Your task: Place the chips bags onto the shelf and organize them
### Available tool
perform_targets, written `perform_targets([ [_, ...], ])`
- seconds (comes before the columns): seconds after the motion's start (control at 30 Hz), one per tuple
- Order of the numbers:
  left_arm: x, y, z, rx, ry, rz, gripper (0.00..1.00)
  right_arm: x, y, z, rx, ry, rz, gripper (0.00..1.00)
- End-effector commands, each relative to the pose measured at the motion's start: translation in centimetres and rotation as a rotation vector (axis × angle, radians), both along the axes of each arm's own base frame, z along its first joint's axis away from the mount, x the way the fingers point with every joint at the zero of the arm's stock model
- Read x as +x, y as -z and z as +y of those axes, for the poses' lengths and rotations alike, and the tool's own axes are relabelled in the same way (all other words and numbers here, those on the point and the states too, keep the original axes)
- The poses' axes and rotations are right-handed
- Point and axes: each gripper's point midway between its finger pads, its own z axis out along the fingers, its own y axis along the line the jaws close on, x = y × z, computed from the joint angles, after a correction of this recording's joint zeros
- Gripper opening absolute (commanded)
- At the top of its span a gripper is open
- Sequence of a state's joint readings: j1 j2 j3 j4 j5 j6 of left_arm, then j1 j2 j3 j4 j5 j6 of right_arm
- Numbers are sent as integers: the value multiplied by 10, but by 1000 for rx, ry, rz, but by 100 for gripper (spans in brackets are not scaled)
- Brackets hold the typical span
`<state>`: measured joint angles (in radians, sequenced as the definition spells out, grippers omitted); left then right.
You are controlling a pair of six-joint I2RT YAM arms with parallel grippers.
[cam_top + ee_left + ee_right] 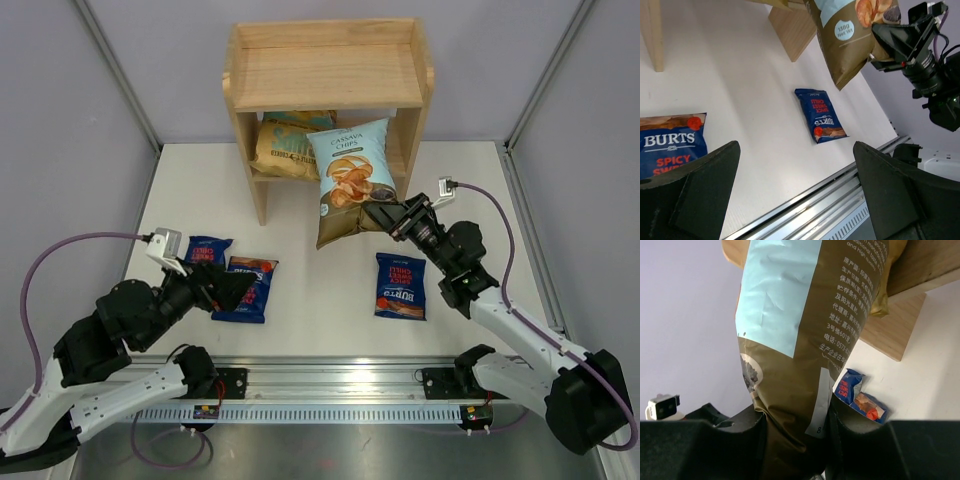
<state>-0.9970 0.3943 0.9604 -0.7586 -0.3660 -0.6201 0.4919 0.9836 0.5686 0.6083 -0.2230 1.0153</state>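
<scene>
While the right arm is stretching toward 11 o'clock from its base, the right gripper (386, 214) is clenching the lower corner of the cassava chips bag (350, 172). That bag is standing upright, right in front of the lower tier of the shelf (330, 78). The tan-and-teal bag (283, 146) is sitting inside that tier, at 10 o'clock of the held one. Across the table (320, 325), the left arm is hovering high and pointing toward 3 o'clock. The left gripper (230, 290) is gaping wide, grasping nothing, over the first Burts bag (250, 285). The second Burts bag (208, 249) is lying at 11 o'clock of it, and the third Burts bag (402, 286) is lying at 5 o'clock of the cassava bag.
</scene>
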Motion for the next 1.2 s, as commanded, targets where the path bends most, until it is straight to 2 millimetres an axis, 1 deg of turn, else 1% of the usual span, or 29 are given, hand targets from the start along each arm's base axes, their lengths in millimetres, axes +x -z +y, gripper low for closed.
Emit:
perform_targets([
  [0.0,-3,-5,17,54,-18,-31,99,13,-63,-12,118,53,-123,24],
  [0.03,-4,-5,18,59,-14,-34,99,21,-60,-11,112,54,-107,23],
  [0.07,-5,-5,19,67,-7,-40,99,29,-68,-16,121,65,-116,24],
  [0.1,-7,-4,20,75,-1,-42,99,33,-70,-16,132,62,-110,24],
  [0.13,-8,-3,20,83,8,-45,99,42,-64,-15,121,53,-90,25],
  [0.17,-9,-2,21,85,11,-48,99,48,-74,-15,125,52,-98,25],
  [0.2,-10,-1,21,92,19,-48,99,57,-71,-20,122,63,-75,26],
  [0.23,-11,0,21,96,28,-49,99,66,-64,-15,110,46,-51,27],
  [0.27,-13,1,22,98,36,-54,99,70,-72,-14,114,36,-63,27],
  [0.3,-14,3,22,102,40,-55,99,76,-73,-14,114,32,-60,28],
  [0.33,-14,4,22,111,44,-60,99,86,-62,-9,99,14,-33,28],
  [0.37,-14,6,23,115,47,-65,99,90,-69,-7,107,8,-40,28],
  [0.4,-15,8,24,119,47,-65,99,95,-69,-5,111,4,-45,28],
  [0.43,-15,9,25,122,48,-68,99,103,-60,-3,105,6,-23,28],
  [0.47,-15,9,24,124,52,-73,99,108,-65,-3,112,9,-30,29],
  [0.5,-15,11,25,126,54,-76,99,117,-58,-2,104,14,-9,29],
  [0.53,-16,12,25,131,57,-83,99,121,-56,-2,105,16,0,29],
  [0.57,-15,14,25,136,57,-84,99,126,-59,-3,114,22,-5,30],
  [0.63,-15,20,26,145,56,-83,99,138,-51,-7,118,41,28,32],
  [0.67,-15,21,26,147,58,-85,99,142,-53,-9,125,49,31,33],
  [0.7,-17,21,26,137,65,-90,99,147,-47,-9,122,55,58,35],
  [0.73,-16,24,24,143,69,-89,99,152,-47,-12,123,71,66,38],
  [0.77,-17,23,23,132,73,-95,99,156,-40,-14,119,81,104,41],
  [0.87,-18,27,21,127,87,-94,99,165,-29,-19,113,103,166,55],
  [0.9,-18,28,21,127,87,-94,99,166,-27,-20,110,107,179,56],
  [0.93,-19,28,19,125,96,-92,99,168,-24,-22,106,119,192,61],
  [0.97,-19,28,19,122,98,-95,99,169,-16,-24,92,132,231,64],
  [1.1,-20,29,17,122,107,-94,99,166,0,-28,77,159,298,69],
  [1.17,-20,29,16,120,108,-94,99,162,7,-33,70,188,334,71],
])
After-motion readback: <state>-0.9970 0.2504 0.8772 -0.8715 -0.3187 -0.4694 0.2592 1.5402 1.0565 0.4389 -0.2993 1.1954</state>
